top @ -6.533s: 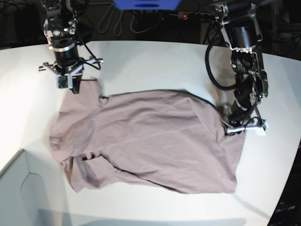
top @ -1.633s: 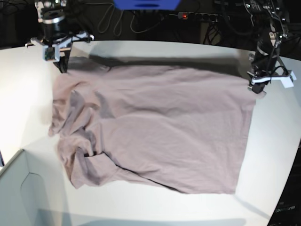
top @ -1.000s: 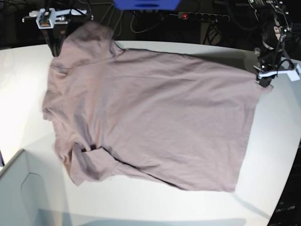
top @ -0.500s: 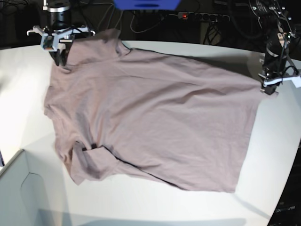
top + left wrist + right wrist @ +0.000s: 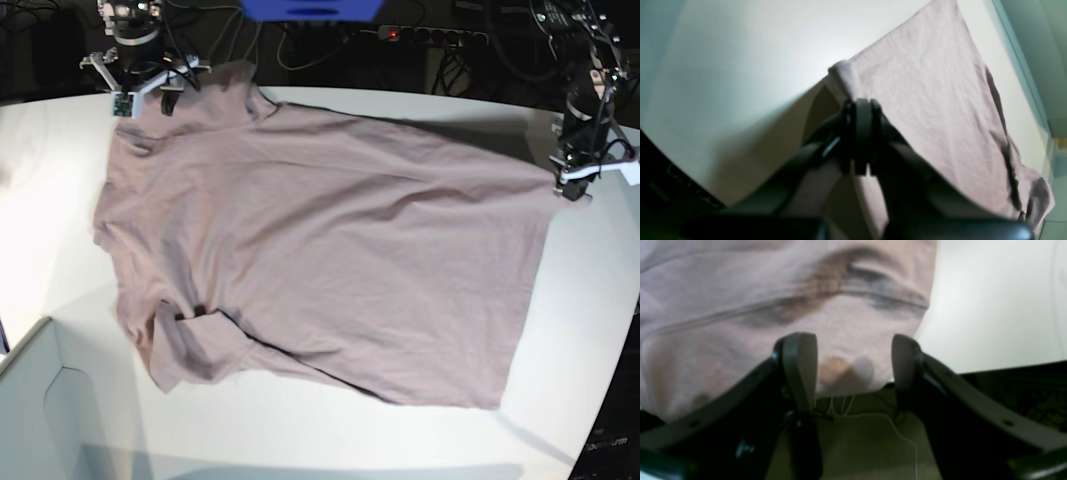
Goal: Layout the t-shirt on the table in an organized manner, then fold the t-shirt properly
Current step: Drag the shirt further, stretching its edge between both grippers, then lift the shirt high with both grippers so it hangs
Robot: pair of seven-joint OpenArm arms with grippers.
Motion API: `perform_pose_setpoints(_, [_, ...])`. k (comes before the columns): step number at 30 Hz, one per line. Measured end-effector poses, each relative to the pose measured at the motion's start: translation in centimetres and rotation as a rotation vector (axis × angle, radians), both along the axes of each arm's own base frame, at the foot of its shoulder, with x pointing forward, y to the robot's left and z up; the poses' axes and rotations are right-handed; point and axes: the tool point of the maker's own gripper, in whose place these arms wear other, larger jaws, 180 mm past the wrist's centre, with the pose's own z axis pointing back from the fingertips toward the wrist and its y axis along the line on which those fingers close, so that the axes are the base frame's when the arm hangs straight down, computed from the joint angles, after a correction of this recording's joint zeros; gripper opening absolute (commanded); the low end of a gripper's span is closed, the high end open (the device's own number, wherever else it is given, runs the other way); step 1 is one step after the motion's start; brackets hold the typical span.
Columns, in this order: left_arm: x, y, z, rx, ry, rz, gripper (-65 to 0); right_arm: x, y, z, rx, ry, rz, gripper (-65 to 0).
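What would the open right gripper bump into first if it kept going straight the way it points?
Probably the t-shirt: it fills the view just past the right gripper and its spread fingers. Depth is unclear, so how soon is uncertain.

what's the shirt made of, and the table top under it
The t-shirt looks like soft knit cloth, probably cotton jersey, matte dusty mauve: it creases, drapes and shows a stitched hem at the edges. The table looks like a hard, smooth white board, perhaps laminate or painted wood, with a faint sheen; the exact material is unclear.
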Motion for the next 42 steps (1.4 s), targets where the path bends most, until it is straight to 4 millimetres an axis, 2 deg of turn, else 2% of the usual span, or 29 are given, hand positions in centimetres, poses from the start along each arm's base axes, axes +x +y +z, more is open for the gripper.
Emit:
perform_pose_setpoints(8, [0.0, 0.0, 0.0, 0.0, 0.001, 0.0, -65.0, -0.9, 0.5, -1.1, 0.02, 0.04, -0.019, -29.1])
perform_pose_setpoints(13, [0.0, 0.0, 0.0, 0.0, 0.001, 0.0, -65.0, 0.1, 0.7, -1.8, 0.032, 0.002, -0.026, -29.9])
perform_pose_setpoints(15, [0.0, 0.0, 0.0, 0.0, 0.0, 0.0, -65.0, 0.2, 0.8, -1.8, 0.034, -0.004, -0.024, -34.3])
perform_pose_setpoints(16, [0.0, 0.0, 0.0, 0.0, 0.0, 0.0, -65.0, 0.3, 0.9, -1.9, 0.035, -0.006, -0.023, -38.5])
perform_pose_setpoints(20, [0.0, 0.0, 0.0, 0.0, -0.001, 0.001, -65.0, 0.6, 1.0, -1.8, 0.036, -0.009, -0.019, -64.3])
perform_pose_setpoints(25, [0.1, 0.0, 0.0, 0.0, -0.002, 0.001, -65.0, 0.8, 0.8, -1.7, 0.03, -0.006, -0.019, -65.0])
perform_pose_setpoints(28, [0.1, 0.0, 0.0, 0.0, -0.002, 0.001, -65.0, 0.9, 0.4, -0.8, 0.022, 0.014, -0.012, -65.0])
perform_pose_setpoints(31, [0.1, 0.0, 0.2, 0.001, -0.005, -0.002, -65.0, 2.9, -0.5, 2.2, -0.016, -0.068, 0.011, -65.0])
perform_pose_setpoints(34, [0.8, 0.0, 0.5, 0.01, -0.011, -0.017, -65.0, 6.1, -1.1, 5.9, -0.053, -0.188, 0.045, -65.0])
perform_pose_setpoints(37, [3.7, -0.2, 2.4, 0.04, -0.064, -0.065, -65.0, 10.2, -1.3, 9.5, -0.076, -0.322, 0.062, -65.0])
perform_pose_setpoints(42, [10.2, -1.1, 6.7, 0.101, -0.174, -0.185, -65.0, 16.3, 0.0, 13.3, -0.056, -0.449, 0.161, -65.0])
